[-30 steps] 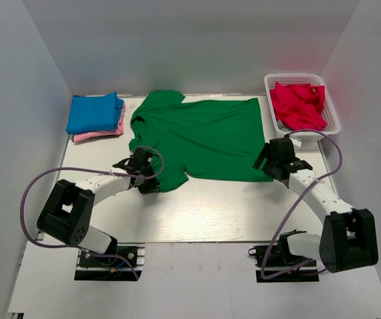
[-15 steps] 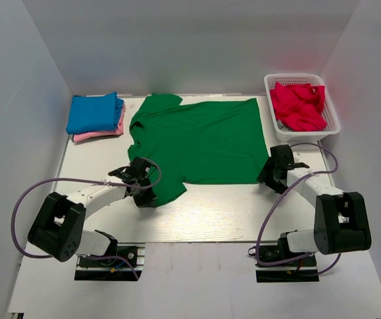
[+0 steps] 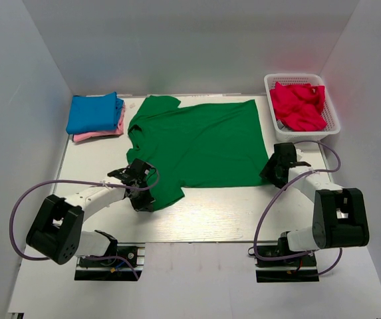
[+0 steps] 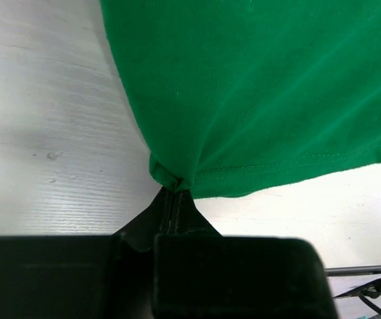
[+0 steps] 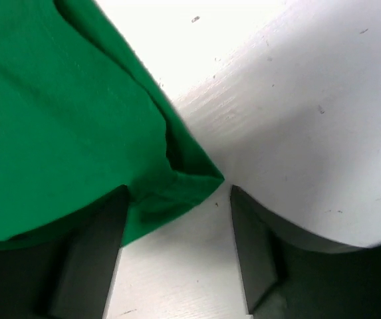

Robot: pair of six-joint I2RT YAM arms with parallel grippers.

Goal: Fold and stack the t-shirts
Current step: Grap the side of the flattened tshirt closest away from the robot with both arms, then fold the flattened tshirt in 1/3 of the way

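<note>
We see the right gripper (image 5: 177, 194) with its jaws standing apart. The green t-shirt (image 5: 64, 133) fills the view from 8 to 12 o'clock. Its creased corner lies between the fingers (image 5: 90, 259), on the white table (image 5: 310, 133) at 3 o'clock.

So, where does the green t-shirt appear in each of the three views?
Top external: green t-shirt spread flat in the middle of the table.
Left wrist: green t-shirt fills the upper right, hem bunched at bottom centre.
Right wrist: green t-shirt fills the left half, one corner pointing right.
Shared landmark: the white wood-grain table beside the cloth.
</note>
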